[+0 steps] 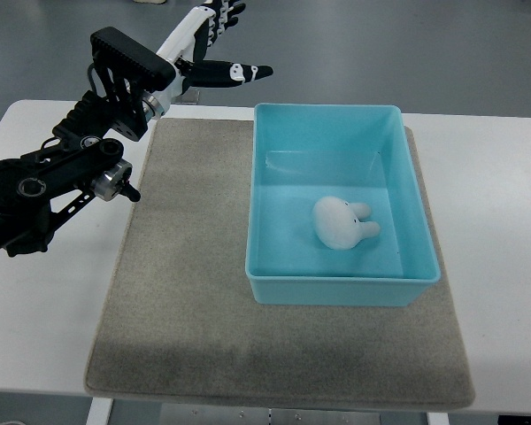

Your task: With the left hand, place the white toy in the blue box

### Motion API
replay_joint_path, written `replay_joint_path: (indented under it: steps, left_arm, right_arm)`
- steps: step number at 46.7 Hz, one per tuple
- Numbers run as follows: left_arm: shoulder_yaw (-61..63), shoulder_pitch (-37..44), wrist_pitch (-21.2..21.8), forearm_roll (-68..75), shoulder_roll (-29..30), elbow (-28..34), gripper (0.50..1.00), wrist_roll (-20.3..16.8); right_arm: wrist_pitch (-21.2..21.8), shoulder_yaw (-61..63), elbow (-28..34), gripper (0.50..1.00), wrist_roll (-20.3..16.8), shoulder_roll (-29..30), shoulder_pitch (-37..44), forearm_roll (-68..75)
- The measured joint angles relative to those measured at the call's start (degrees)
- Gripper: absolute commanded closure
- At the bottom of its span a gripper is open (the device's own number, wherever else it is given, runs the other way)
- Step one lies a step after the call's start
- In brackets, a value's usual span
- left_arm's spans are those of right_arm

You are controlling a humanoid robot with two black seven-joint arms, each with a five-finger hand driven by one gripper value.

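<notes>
The white toy, a small plush with two ears, lies on the floor of the blue box, a little right of its middle. The box sits on the right half of a grey mat. My left hand is raised at the top of the picture, past the table's far edge and up-left of the box, its fingers spread and holding nothing. Its black arm runs down to the left edge. Nothing touches the toy.
The grey mat covers the middle of a white table. Grey floor shows beyond the table's far edge.
</notes>
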Motion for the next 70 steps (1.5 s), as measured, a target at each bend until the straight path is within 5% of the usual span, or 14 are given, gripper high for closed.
replay_joint_path:
  steps: [9, 22, 44, 70]
  left_arm:
    - [-0.74, 0.89, -3.35, -16.2, 1.42, 4.79, 0.5, 0.01]
    - [-8.1, 5.03, -20.81, -37.06, 1.88, 13.04, 0.5, 0.03]
    - [-7.96, 7.12, -21.6, -52.94, 1.87, 15.7, 0.5, 4.01]
    - [-8.18, 9.61, -22.9, -53.38, 1.87, 14.67, 0.5, 4.1]
  right_arm:
    - [-0.03, 0.0, 0.0, 0.564, 0.0, 0.0, 0.0, 0.0]
    - [-0.04, 0.0, 0.0, 0.564, 0.0, 0.0, 0.0, 0.0]
    - [-0.05, 0.0, 0.0, 0.564, -0.01, 0.0, 0.0, 0.0]
    - [0.0, 0.0, 0.0, 0.564, -0.01, 0.0, 0.0, 0.0]
